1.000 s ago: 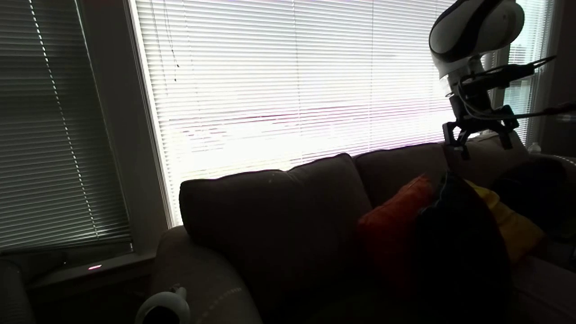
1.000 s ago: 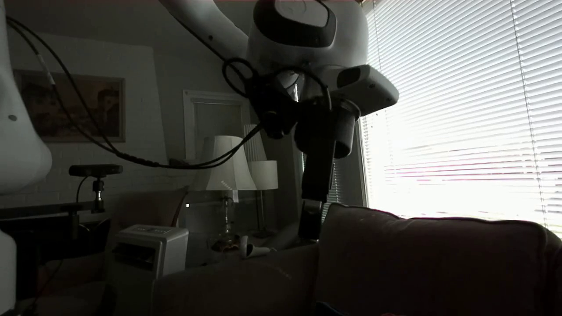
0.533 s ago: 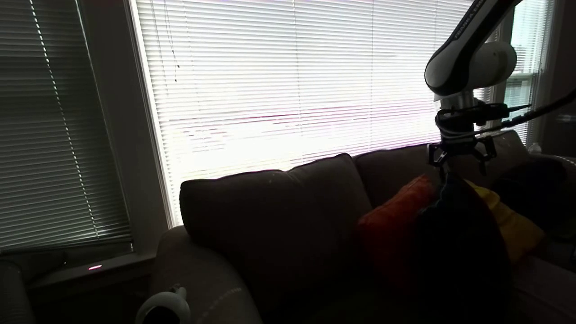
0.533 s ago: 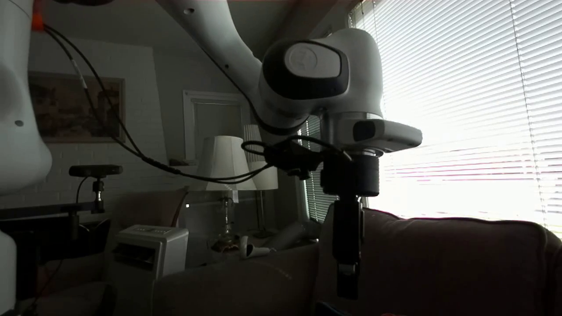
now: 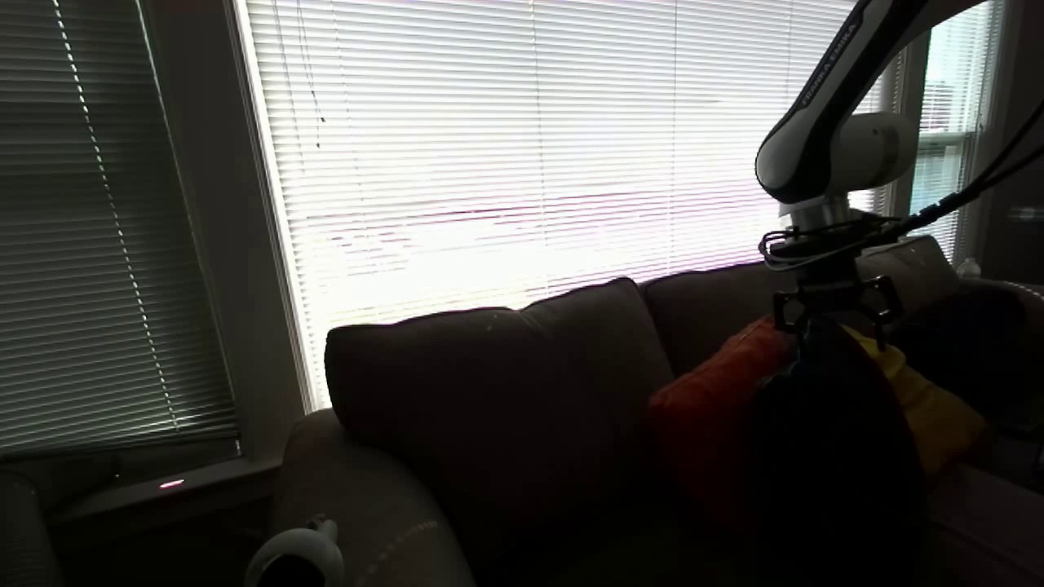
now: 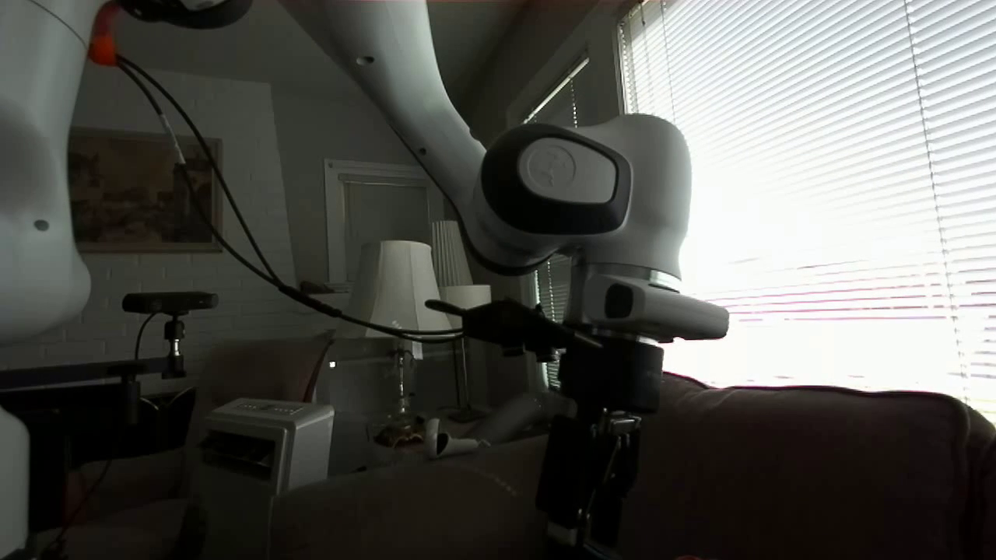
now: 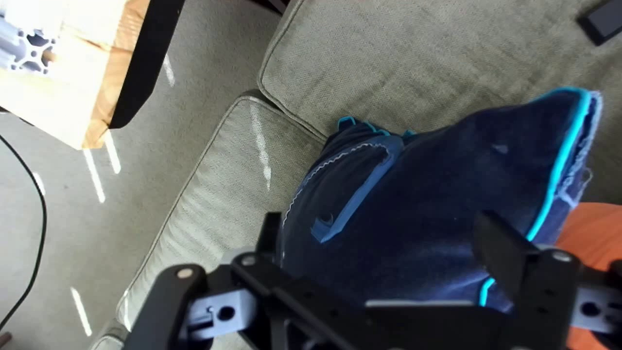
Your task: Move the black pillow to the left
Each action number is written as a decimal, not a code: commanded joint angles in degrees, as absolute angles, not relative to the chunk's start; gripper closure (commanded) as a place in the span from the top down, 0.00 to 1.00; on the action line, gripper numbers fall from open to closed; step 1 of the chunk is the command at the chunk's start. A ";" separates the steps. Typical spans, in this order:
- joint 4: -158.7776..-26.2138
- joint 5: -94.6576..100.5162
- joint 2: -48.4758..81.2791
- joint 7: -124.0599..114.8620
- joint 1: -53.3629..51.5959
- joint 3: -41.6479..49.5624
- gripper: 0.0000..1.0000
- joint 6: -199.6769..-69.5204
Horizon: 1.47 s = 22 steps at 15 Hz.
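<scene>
The black pillow [image 5: 840, 465] stands upright on the sofa in an exterior view, nearly a silhouette. In the wrist view the pillow [image 7: 437, 194] looks very dark navy with turquoise piping and a blue strip. My gripper [image 5: 838, 338] points down at the pillow's top edge, with its fingers spread to either side of the top. In the wrist view the open gripper [image 7: 384, 238] has the pillow's dark cloth between and below its fingers. I cannot tell whether the fingers touch it. In an exterior view the gripper [image 6: 580, 537] reaches the bottom edge, and its tips are hard to see.
A red-orange pillow [image 5: 718, 408] leans beside the black one. A yellow pillow [image 5: 938, 399] is on its other side. The sofa's back cushion [image 5: 506, 391] rises behind. A wooden block with a metal profile [image 7: 87, 87] stands near the sofa's front edge. Blinds [image 5: 530, 147] glare behind.
My gripper has come down from above the sofa back to the black pillow's top edge and has turned from tilted to nearly upright. It stays open. The pillows have not visibly moved.
</scene>
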<state>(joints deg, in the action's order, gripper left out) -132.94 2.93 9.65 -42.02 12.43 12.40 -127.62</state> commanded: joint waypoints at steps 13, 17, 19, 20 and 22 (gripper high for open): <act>-123.98 3.78 20.66 -61.92 4.91 12.95 1.00 -133.40; -121.05 5.19 24.64 -66.11 2.88 14.01 1.00 -130.86; -120.18 5.38 26.35 -67.03 2.52 14.47 1.00 -131.41; -119.88 5.38 27.17 -67.33 2.40 14.67 1.00 -131.68; -119.71 5.46 28.42 -67.55 2.29 15.06 1.00 -131.97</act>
<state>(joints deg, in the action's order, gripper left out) -121.72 3.79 25.71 -65.33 3.21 13.87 -132.55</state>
